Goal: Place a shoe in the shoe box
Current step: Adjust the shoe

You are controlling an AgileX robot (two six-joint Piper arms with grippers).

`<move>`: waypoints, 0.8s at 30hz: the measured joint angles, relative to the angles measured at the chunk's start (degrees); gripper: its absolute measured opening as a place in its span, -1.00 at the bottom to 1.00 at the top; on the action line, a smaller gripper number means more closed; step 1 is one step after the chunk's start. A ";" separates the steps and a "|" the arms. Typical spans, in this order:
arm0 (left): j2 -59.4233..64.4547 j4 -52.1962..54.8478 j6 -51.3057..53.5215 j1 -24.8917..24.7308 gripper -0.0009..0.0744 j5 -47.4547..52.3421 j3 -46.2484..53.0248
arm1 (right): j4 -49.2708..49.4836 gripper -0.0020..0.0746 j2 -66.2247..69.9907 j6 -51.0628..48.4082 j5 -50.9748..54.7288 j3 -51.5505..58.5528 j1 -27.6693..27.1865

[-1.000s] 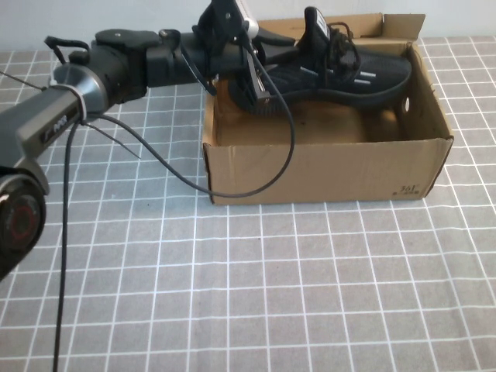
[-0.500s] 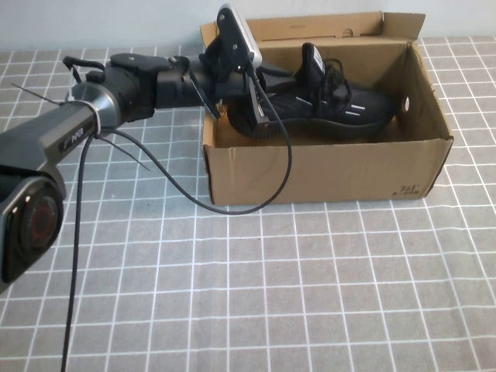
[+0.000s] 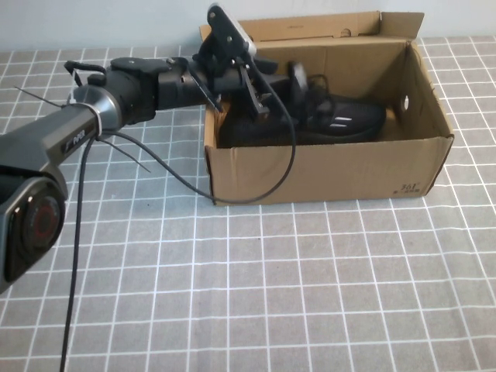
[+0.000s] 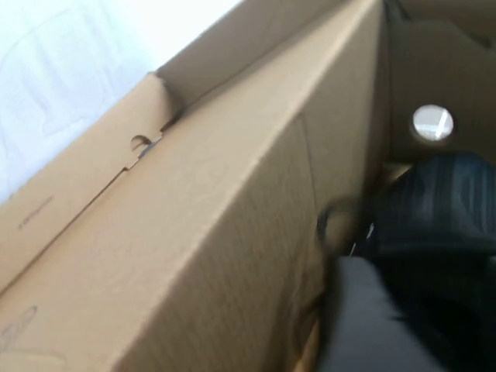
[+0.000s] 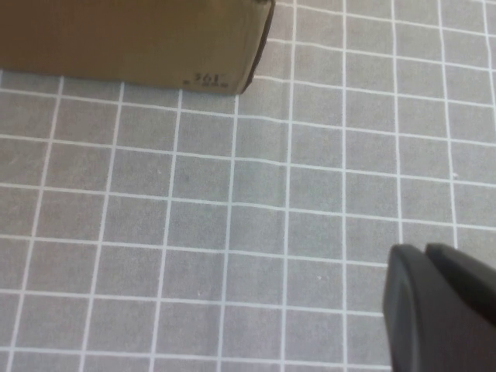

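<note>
My left gripper (image 3: 260,97) has just lowered the black knit sneaker (image 3: 325,120) into the brown cardboard box (image 3: 325,167); its jaws are opening to let go. The right gripper (image 5: 442,310) is parked, jaws pressed together.

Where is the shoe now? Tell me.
In the high view the shoe lies inside the shoe box, left of centre, beside the left gripper at the box's left end.

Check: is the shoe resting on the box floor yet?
Touching. In the high view the shoe lies low inside the box, its sole hidden behind the front wall, level on the floor. The left end effector sits at its heel.
</note>
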 joint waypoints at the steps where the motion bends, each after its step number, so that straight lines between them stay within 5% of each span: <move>1: -0.12 -0.26 -1.71 0.00 -0.16 -0.10 -0.03 | 0.09 -0.99 0.39 0.00 0.01 0.00 0.00; 5: -2.02 1.29 -10.55 0.00 0.10 -0.40 -0.12 | 0.09 -0.99 0.91 0.00 -0.16 0.00 0.00; 9: -5.85 10.82 -27.77 0.00 0.12 -0.40 -0.12 | 0.09 -0.99 0.91 0.00 -0.16 0.00 0.00; 17: -13.44 46.01 -81.35 -2.13 -0.03 5.23 -1.92 | 0.09 -0.99 0.91 0.00 -1.51 0.00 0.00; 24: -12.15 68.13 -93.73 -6.38 -0.04 5.96 -6.64 | 0.91 -0.99 0.91 0.00 -2.42 0.00 0.00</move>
